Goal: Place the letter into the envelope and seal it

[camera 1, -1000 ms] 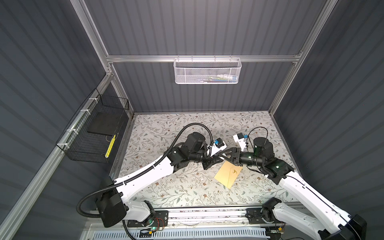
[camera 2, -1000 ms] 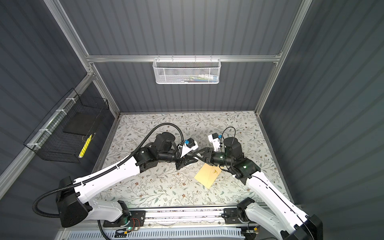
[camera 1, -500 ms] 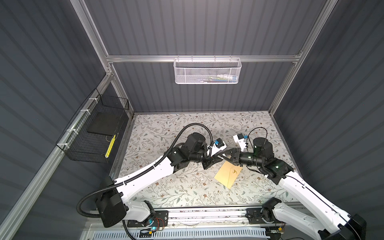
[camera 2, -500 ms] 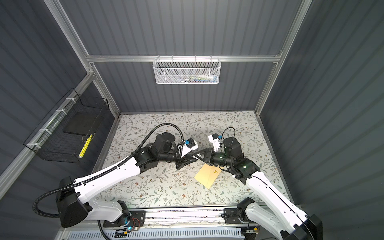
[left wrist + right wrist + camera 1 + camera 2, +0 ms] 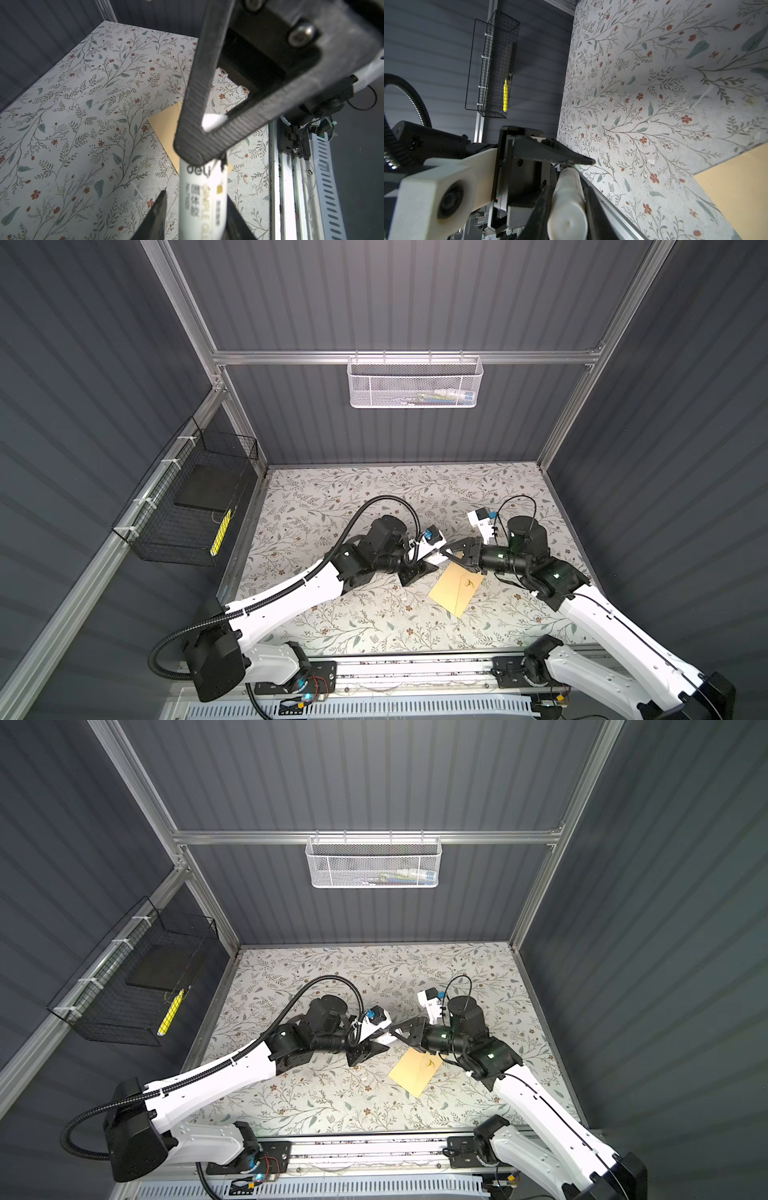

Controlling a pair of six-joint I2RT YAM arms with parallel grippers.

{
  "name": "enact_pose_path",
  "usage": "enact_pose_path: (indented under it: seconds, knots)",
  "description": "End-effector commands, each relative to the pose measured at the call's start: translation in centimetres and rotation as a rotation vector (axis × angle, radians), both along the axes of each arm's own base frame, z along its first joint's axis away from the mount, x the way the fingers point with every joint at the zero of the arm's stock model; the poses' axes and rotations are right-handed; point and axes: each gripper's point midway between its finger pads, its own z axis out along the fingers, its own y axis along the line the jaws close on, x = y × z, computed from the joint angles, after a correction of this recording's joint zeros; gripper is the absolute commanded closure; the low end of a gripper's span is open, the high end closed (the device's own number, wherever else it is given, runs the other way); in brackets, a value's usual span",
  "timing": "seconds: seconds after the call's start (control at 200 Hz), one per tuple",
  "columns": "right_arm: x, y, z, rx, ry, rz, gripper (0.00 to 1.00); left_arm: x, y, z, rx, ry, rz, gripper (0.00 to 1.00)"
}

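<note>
A tan envelope (image 5: 455,593) is seen lying flat on the floral surface (image 5: 332,497), right of the middle. Its far corner is hidden beneath the right claw (image 5: 449,551) in both top views, and it is cut off by the frame edge in the right wrist view. No letter apart from the envelope can be made out in any view.

Near that corner, a white glue stick (image 5: 199,197) is held off the surface between the 2 claws, which meet tip to tip. The right claw's fingers are pinched onto 1 end. The other end lies between the fingers of the left claw (image 5: 430,568); whether it is clamped there cannot be told. Both arms are stretched low toward the middle.

A white mesh basket (image 5: 415,383) is hung on the back wall, and a black wire basket (image 5: 187,506) on the left wall.
</note>
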Motion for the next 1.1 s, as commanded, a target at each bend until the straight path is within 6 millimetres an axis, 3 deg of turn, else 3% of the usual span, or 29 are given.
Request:
enact_pose_path:
  seconds: [0.0, 0.2, 0.305, 0.445, 0.5, 0.55, 0.735, 0.875, 1.091]
  knots:
    - [-0.2, -0.1, 0.5, 0.009, -0.011, 0.005, 0.91, -0.4, 0.1, 0.6, -0.013, -0.014, -0.018, 0.66]
    - [-0.3, -0.1, 0.4, 0.014, -0.008, 0.004, 0.9, -0.7, -0.1, 0.6, -0.015, -0.007, -0.041, 0.81]
    - [-0.3, -0.3, 0.1, 0.006, 0.001, -0.008, 0.83, -0.8, 0.0, 0.8, -0.019, -0.01, -0.042, 0.89]
    - [-0.4, -0.5, 0.0, 0.003, -0.001, -0.014, 0.53, -1.6, -0.1, 0.7, -0.029, 0.017, -0.075, 0.94]
    - [-0.5, -0.8, -0.1, -0.011, -0.003, -0.017, 0.3, -1.8, 0.0, 0.6, -0.028, 0.022, -0.077, 0.94]
    - [-0.7, -1.3, -0.2, -0.051, -0.012, -0.03, 0.19, -2.0, 0.2, 0.5, -0.025, 0.027, -0.079, 0.95]
    - [-1.5, -6.0, -0.7, -0.23, -0.065, -0.178, 0.01, -2.7, 1.1, -0.3, -0.011, 0.044, -0.077, 0.95]
    - [-1.7, -12.3, -3.2, -0.483, 0.026, -0.38, 0.01, -3.3, 1.9, -1.2, 0.013, 0.049, -0.081, 0.95]
    - [-0.3, -16.8, -6.7, -0.759, 0.17, -0.47, 0.06, -3.8, 2.4, -1.3, 0.02, 0.043, -0.101, 0.95]
